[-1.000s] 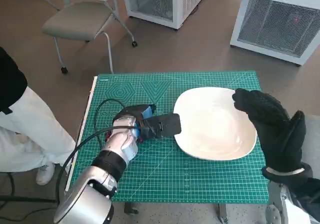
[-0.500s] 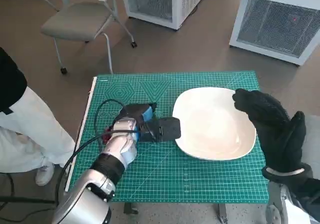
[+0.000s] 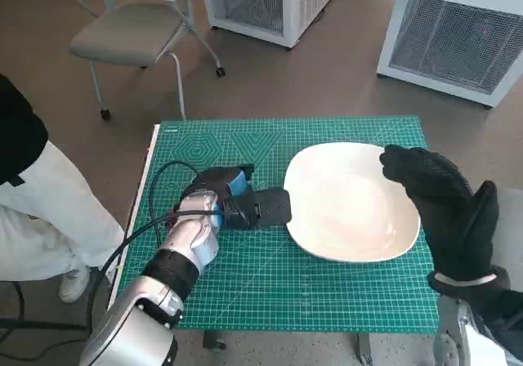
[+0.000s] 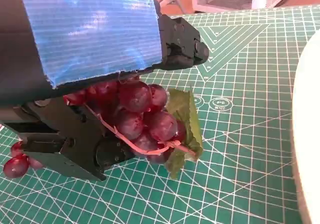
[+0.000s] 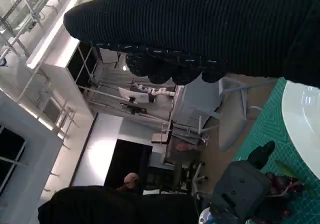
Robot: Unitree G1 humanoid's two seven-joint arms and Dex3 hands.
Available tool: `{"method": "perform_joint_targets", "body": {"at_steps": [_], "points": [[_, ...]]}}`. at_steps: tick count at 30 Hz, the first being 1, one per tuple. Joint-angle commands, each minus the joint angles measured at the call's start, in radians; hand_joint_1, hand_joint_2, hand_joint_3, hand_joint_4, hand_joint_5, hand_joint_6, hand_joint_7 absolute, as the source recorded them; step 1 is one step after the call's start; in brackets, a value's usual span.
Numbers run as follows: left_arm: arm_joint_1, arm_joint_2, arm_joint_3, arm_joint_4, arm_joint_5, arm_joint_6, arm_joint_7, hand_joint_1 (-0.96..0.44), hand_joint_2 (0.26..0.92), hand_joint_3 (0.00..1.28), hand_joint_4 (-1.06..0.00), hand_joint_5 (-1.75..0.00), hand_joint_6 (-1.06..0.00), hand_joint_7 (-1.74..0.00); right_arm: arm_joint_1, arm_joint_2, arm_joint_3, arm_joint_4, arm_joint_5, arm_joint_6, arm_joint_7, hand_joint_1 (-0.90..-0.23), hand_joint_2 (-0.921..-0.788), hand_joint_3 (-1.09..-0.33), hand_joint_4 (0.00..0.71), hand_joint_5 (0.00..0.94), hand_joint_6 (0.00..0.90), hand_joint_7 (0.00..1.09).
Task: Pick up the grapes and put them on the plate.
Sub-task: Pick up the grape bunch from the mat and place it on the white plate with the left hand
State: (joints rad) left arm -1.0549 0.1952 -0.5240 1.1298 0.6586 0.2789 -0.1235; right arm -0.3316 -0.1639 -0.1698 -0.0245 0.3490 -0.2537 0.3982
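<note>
Since the earlier head pictures the left hand [image 3: 245,205] has drawn slightly back from the plate [image 3: 327,170], its fingers now only just overlapping the near rim, while the right hand [image 3: 445,207] has stayed where it was, raised over the plate's far side. The left wrist view shows the grapes [image 4: 137,116] clamped between the black fingers [image 4: 182,41] and the lower part of the hand, the bunch and its green leaf [image 4: 182,129] poking out past the fingertips, close above the green mat [image 4: 240,84]. The grasp therefore looks done. The right hand holds nothing, its gloved fingers slightly apart. Left to do: carry the bunch beyond the fingertips over the plate's rim, lower it onto the white surface and let go. Nothing lies on the plate yet.
</note>
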Motion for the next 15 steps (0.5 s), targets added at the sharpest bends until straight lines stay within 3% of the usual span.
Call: {"method": "perform_joint_targets", "body": {"at_steps": [1, 10, 15], "points": [[0.003, 0.014, 0.008, -0.022, -0.007, -0.007, -0.008, 0.37, 0.725, 0.78, -0.31, -1.75, -0.21, -0.01, 0.012, -0.005, 0.001, 0.011, -0.002, 0.003, 0.0, -0.499, -0.921, -0.595, 0.338, 0.624, 0.127, 0.97], [0.007, 0.043, 0.004, -0.096, 0.001, -0.009, -0.049, 0.38, 0.677, 0.84, -0.34, -1.75, -0.32, -0.05, 0.008, -0.007, 0.0, 0.014, -0.002, 0.001, 0.001, -0.498, -0.921, -0.595, 0.338, 0.625, 0.127, 0.97], [-0.002, 0.059, 0.0, -0.147, 0.009, 0.015, -0.09, 0.39, 0.597, 0.89, -0.45, -1.68, -0.49, -0.11, 0.006, -0.007, -0.001, 0.016, -0.002, -0.001, 0.0, -0.498, -0.921, -0.594, 0.339, 0.624, 0.128, 0.97]]}}
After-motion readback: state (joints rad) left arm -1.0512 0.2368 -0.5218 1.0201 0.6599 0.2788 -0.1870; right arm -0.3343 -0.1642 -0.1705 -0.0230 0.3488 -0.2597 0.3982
